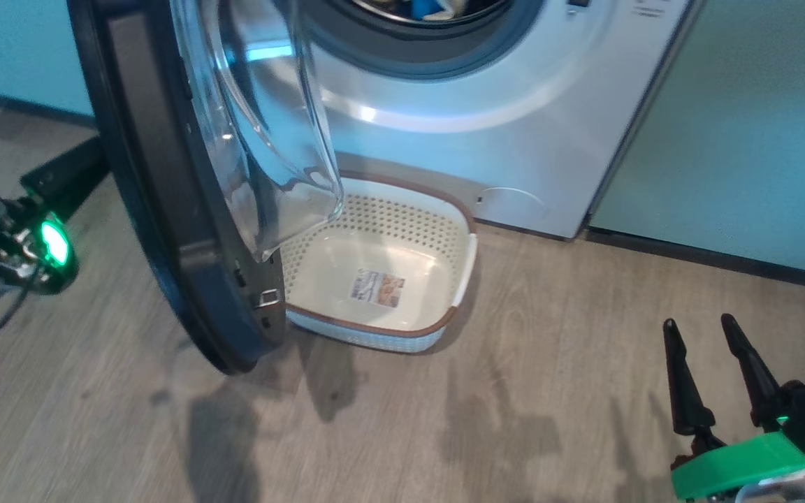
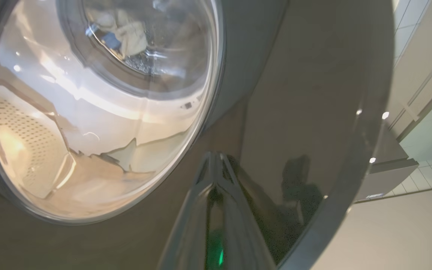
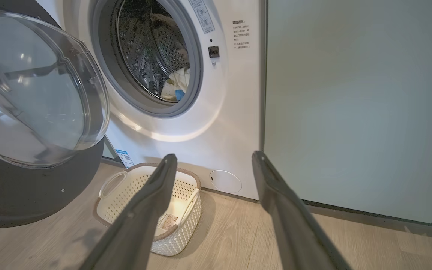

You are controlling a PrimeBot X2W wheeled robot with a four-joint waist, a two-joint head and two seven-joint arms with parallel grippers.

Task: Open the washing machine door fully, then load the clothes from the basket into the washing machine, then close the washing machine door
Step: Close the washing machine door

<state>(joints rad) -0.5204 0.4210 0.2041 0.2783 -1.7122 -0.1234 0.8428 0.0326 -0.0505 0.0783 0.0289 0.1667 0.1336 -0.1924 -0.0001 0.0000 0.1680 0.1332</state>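
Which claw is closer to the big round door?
Left. The left gripper is close against the washing machine door, outer side; the right gripper hangs apart over the floor.

**Gloss, Glass, Steel and Grain**

The washing machine door (image 1: 154, 209) had a glossy black rim around clear, smooth glass. The washing machine (image 1: 514, 140) was shiny white, its drum (image 3: 144, 56) perforated steel. The basket (image 1: 402, 216) looked matt cream plastic, the clothes (image 3: 174, 82) soft cloth, the floor (image 1: 549, 391) grained wood.
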